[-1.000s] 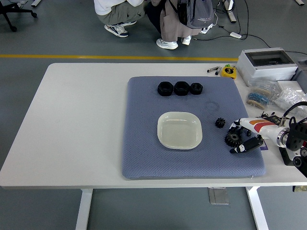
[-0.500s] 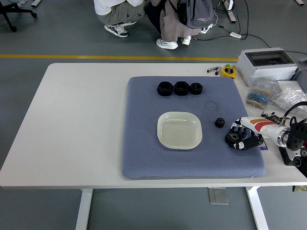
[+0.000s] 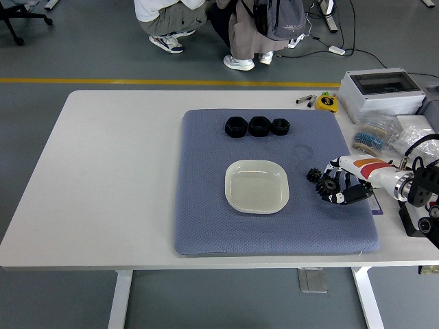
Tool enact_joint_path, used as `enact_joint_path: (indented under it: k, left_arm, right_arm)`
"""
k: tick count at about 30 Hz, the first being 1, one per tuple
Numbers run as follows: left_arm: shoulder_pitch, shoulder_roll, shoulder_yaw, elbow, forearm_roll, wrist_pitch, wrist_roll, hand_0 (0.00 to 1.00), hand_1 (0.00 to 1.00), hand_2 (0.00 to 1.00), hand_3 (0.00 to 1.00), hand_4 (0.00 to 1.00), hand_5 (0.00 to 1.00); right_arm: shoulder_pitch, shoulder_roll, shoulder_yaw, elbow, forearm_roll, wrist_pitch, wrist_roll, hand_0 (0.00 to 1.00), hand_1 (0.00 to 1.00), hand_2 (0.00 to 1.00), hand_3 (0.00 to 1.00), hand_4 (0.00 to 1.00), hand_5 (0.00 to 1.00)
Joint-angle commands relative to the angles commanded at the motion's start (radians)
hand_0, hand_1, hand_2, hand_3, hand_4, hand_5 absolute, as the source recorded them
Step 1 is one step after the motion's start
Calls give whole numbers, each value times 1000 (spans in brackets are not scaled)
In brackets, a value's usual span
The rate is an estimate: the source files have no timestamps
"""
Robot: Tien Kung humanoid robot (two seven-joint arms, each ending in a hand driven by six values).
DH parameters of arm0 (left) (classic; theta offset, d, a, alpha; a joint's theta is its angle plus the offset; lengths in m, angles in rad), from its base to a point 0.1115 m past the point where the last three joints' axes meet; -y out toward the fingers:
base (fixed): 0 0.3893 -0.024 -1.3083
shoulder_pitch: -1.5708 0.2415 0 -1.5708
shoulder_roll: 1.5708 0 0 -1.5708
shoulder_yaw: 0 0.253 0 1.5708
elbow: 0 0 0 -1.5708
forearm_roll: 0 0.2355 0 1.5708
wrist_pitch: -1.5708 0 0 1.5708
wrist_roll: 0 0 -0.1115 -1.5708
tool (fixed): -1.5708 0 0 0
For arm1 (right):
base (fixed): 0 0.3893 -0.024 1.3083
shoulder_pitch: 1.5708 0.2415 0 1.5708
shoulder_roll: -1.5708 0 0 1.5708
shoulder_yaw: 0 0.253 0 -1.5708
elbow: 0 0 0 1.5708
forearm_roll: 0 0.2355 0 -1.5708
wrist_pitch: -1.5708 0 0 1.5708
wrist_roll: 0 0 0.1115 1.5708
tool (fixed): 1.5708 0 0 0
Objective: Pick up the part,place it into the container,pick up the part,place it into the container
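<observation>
Right robot hand (image 3: 343,186) reaches in from the right, low, fingers curled closed around a gear (image 3: 328,186).

White table (image 3: 116,171): smooth, matt laminate look. Blue-grey mat (image 3: 206,205): woven cloth, rough dimpled texture, matt. Container (image 3: 257,186): pale translucent plastic, slight gloss at rim. Three black parts (image 3: 258,126) in far row: matt black plastic (moulded look). Gear (image 3: 328,187) in right hand (image 3: 344,185): black, matt, toothed edge. Hand shell glossy white plastic with orange patch. Grey box (image 3: 381,92): smooth plastic.
</observation>
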Motion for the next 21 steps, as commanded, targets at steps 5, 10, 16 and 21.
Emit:
enact_joint_path:
  k: [5, 10, 16, 21]
  left_arm:
    - [0, 0, -1, 0, 2, -1, 0, 721, 727, 760, 676, 705, 681]
    - [1, 2, -5, 0, 8, -1, 2, 720, 726, 760, 675, 705, 680]
    - [2, 0, -29, 3, 31, 1, 8, 721, 726, 759, 676, 706, 684]
    - [0, -2, -43, 4, 37, 4, 11, 721, 726, 759, 675, 706, 683]
  right_arm:
    - [27, 11, -12, 63, -21, -4, -3, 90, 290, 406, 495, 675, 378]
    - [97, 42, -77, 90, -29, -9, -3, 81, 280, 402, 495, 671, 391]
    - [189, 106, -192, 41, -29, -13, -1, 77, 280, 404, 496, 667, 390]
    - [228, 163, -251, -43, -62, -28, 0, 80, 289, 415, 505, 692, 373]
